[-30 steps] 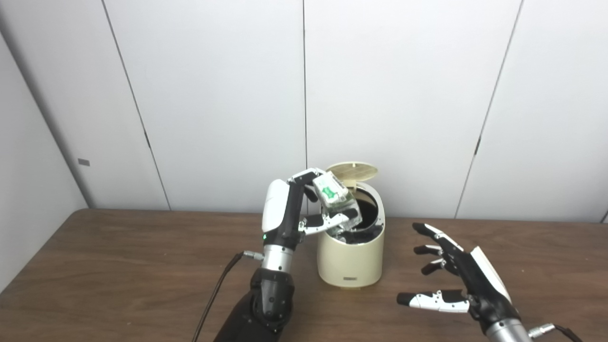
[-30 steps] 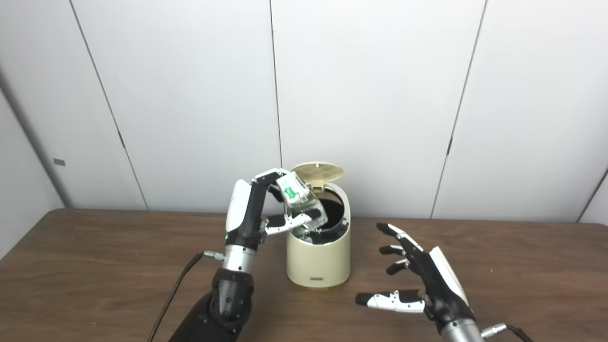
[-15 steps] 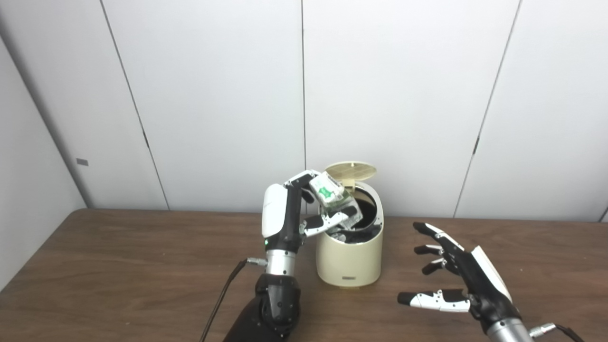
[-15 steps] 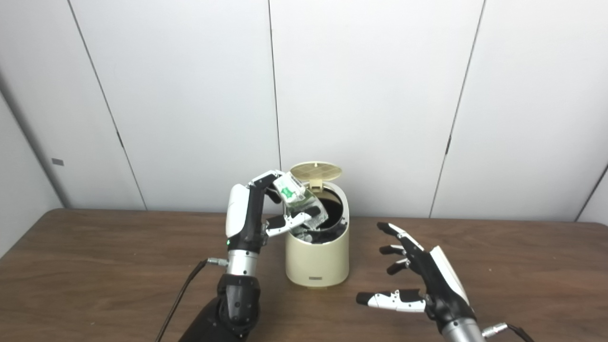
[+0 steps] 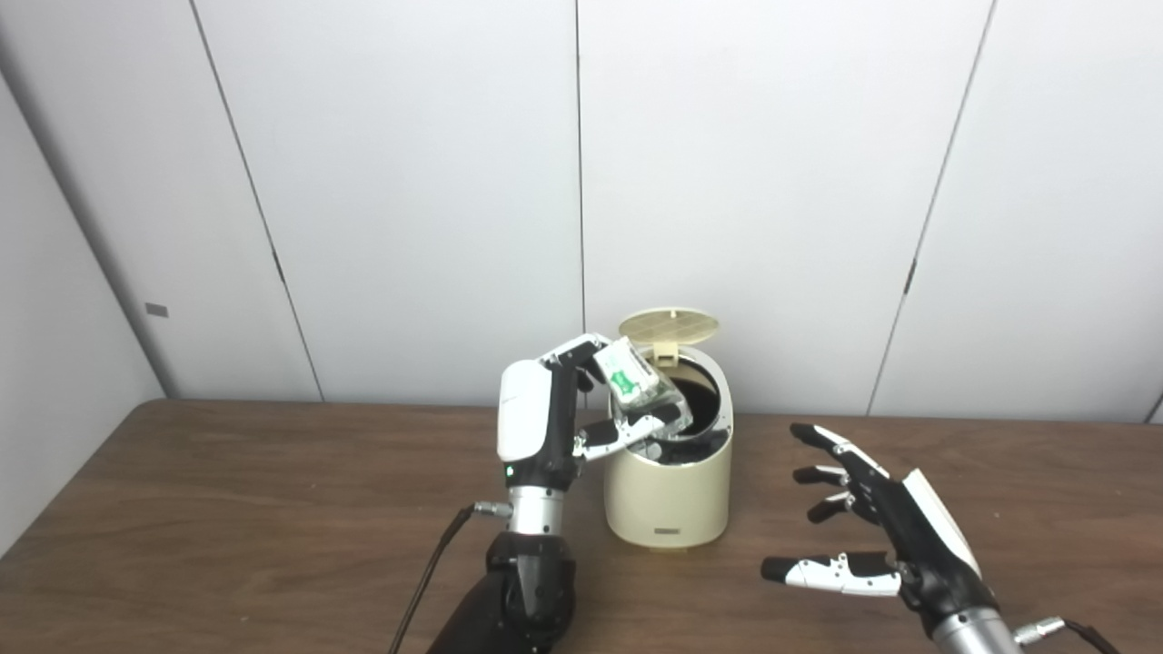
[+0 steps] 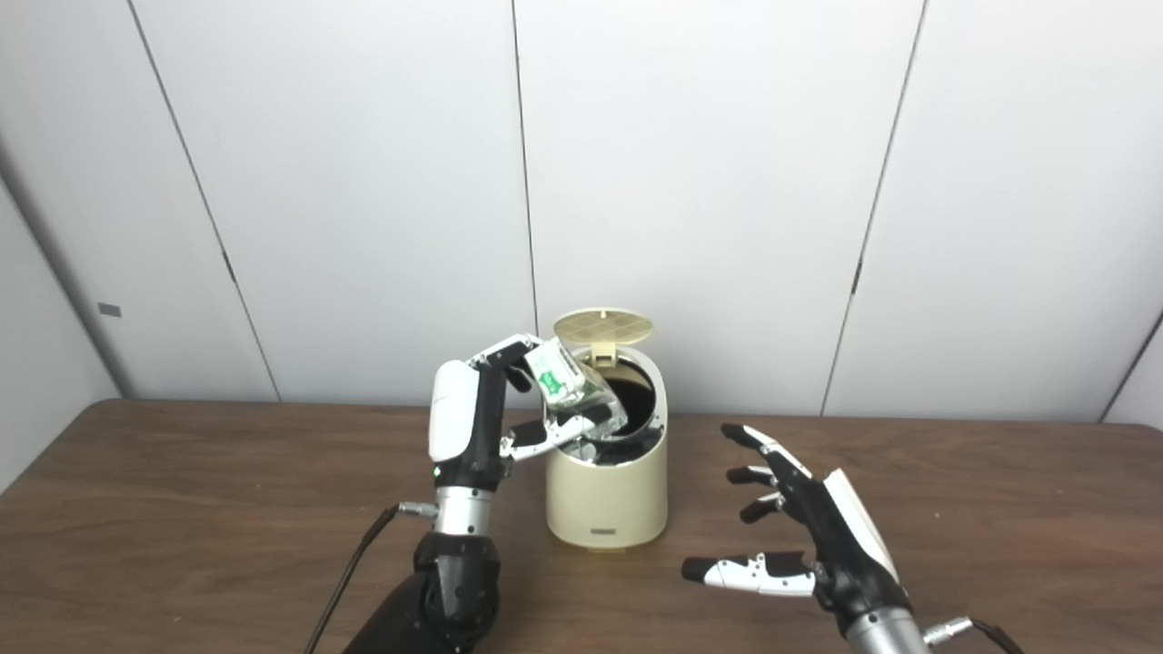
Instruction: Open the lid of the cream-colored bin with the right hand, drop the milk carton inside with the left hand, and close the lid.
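Note:
The cream-colored bin (image 5: pixel 668 495) stands in the middle of the wooden table, its round lid (image 5: pixel 669 326) tipped up at the back and its dark inside showing. My left hand (image 5: pixel 554 418) is raised at the bin's left rim, shut on the white and green milk carton (image 5: pixel 638 386). The carton is tilted, its lower end over the bin's mouth. To the right of the bin, near the table, my right hand (image 5: pixel 872 536) is open with fingers spread and holds nothing.
A black cable (image 5: pixel 427 581) runs from my left wrist down to the picture's bottom edge. White wall panels stand right behind the table (image 5: pixel 227 509). Bare wood lies to the left of the bin and at the far right.
My left hand has shifted slightly with the carton, which now stands a little steeper over the bin's mouth. The right hand has stayed where it was.

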### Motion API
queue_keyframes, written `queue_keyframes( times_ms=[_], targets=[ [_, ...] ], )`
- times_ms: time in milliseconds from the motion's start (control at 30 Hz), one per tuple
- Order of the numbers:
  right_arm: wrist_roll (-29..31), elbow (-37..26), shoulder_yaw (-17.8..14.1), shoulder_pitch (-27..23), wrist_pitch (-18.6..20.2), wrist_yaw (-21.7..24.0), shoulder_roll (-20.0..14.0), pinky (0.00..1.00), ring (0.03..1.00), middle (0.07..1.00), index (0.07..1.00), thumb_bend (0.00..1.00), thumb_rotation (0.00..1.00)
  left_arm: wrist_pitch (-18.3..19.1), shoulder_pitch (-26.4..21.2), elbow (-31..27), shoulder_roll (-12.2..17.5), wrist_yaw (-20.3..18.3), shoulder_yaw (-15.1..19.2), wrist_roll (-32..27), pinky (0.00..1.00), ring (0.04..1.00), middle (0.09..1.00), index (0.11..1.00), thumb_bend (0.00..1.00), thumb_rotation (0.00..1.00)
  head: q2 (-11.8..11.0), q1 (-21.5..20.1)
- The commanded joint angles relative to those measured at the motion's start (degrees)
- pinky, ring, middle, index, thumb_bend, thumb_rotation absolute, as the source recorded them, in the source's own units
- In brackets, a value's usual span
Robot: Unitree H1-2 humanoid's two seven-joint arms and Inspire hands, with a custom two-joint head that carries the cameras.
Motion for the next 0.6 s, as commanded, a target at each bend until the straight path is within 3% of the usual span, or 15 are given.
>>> queue_keyframes(
  times_ms=[0,233,367,533,567],
  targets=[
    [0.77,-2.08,-0.48,-1.12,-1.08,-0.23,-0.45,0.56,0.762,0.901,0.855,0.78,0.24,0.28,-2.05,0.20,0.27,1.06,-0.56,1.34,0.41,0.460,0.490,0.484,0.52,0.00,0.01,0.07],
    [1.15,-2.03,-0.48,-0.95,-1.57,-0.27,-0.49,0.55,0.764,0.902,0.858,0.78,0.23,0.80,-2.10,0.71,1.64,3.86,-3.66,5.41,0.43,0.503,0.497,0.481,0.52,0.00,0.30,0.17],
    [1.36,-2.03,-0.47,-0.91,-1.45,-0.27,-0.50,0.55,0.759,0.902,0.853,0.78,0.22,1.47,-1.80,-0.04,2.12,3.60,-4.66,5.72,0.45,0.517,0.495,0.485,0.52,0.00,0.15,0.31],
    [1.43,-1.30,-0.49,-0.99,-2.24,-0.61,-0.45,0.56,0.760,0.896,0.849,0.79,0.23,0.36,-1.75,-0.66,2.44,2.74,-4.95,4.64,0.40,0.493,0.474,0.511,0.52,0.00,0.13,0.46],
    [1.52,-1.37,-0.49,-1.00,-2.15,-0.58,-0.38,0.56,0.759,0.895,0.848,0.78,0.23,-0.12,-1.74,-0.74,2.50,2.47,-4.96,4.28,0.41,0.500,0.485,0.608,0.54,0.00,0.11,0.46]
  ],
)
